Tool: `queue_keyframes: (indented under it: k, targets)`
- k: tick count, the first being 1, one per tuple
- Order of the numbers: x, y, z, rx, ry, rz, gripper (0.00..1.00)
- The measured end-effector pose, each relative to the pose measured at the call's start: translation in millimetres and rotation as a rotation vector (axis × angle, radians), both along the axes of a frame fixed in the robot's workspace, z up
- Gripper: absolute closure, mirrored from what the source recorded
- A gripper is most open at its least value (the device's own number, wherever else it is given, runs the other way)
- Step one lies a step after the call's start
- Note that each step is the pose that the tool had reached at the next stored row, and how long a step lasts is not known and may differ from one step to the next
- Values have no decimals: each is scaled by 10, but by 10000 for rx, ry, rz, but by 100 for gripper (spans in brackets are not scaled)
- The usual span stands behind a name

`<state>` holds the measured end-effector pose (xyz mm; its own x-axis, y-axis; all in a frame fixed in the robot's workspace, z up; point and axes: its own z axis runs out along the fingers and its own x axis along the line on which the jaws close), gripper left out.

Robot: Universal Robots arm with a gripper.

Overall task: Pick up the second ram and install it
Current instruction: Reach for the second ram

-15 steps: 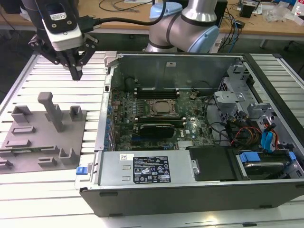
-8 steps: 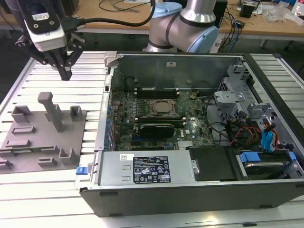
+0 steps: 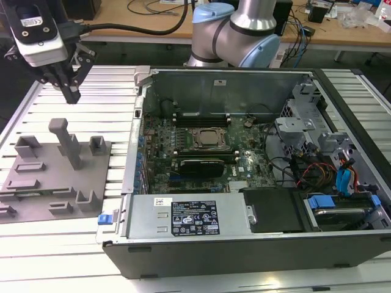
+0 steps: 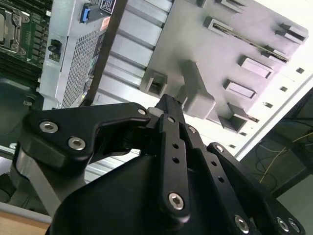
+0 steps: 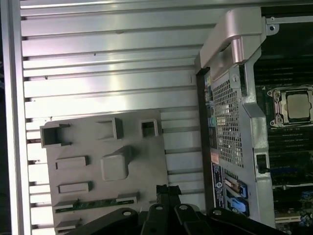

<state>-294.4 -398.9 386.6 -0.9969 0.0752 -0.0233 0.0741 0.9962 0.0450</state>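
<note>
You look for second ram: long, narrow green board stick, standing on edge, held between two end brackets on gray fixture plate.

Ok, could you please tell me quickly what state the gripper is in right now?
Gripper: shut, holding nothing, hovering over the grey fixture tray; the second ram lies in a slot of that tray.

The end effector points down (fingers together).
</note>
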Motion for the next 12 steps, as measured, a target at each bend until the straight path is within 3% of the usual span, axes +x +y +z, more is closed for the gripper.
queue_keyframes:
  k: [12]
  targets:
    - [-206, 0, -11, 0, 0, 0, 89]
